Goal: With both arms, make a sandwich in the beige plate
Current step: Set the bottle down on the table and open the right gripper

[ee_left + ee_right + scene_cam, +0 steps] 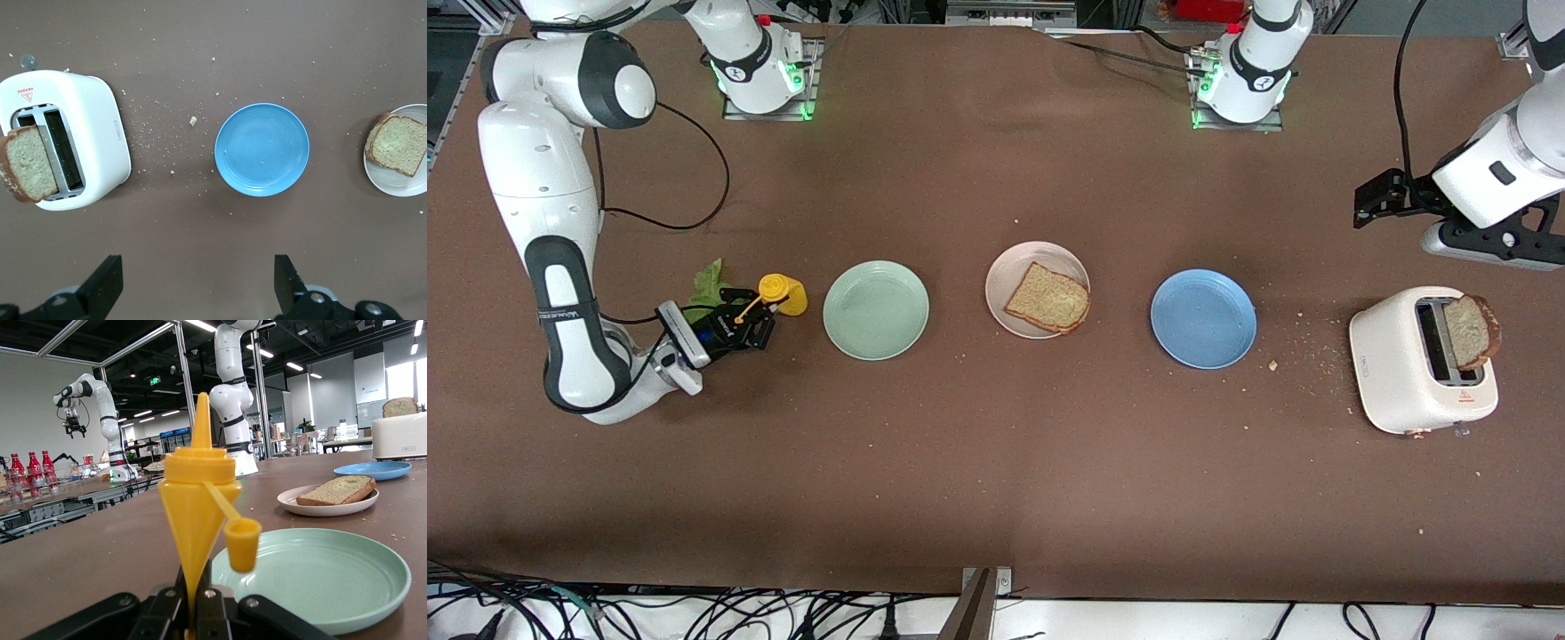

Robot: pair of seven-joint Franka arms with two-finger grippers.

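The beige plate (1014, 263) sits mid-table with one brown bread slice (1049, 300) on it; the left wrist view shows the plate (395, 188) and slice (397, 143) too, as does the right wrist view, plate (293, 499) and slice (337, 491). Another slice (1471, 332) sticks out of the white toaster (1400, 373). A green lettuce leaf (710, 283) lies beside my right gripper (752, 325), which is low at the table and shut on the yellow squeeze bottle (197, 500), whose cap dangles open. My left gripper (198, 280) hangs open and empty over bare table by the toaster.
A mint-green plate (876, 310) lies between the bottle and the beige plate. A blue plate (1203, 318) lies between the beige plate and the toaster. Both are empty. Crumbs (1303, 356) are scattered around the toaster.
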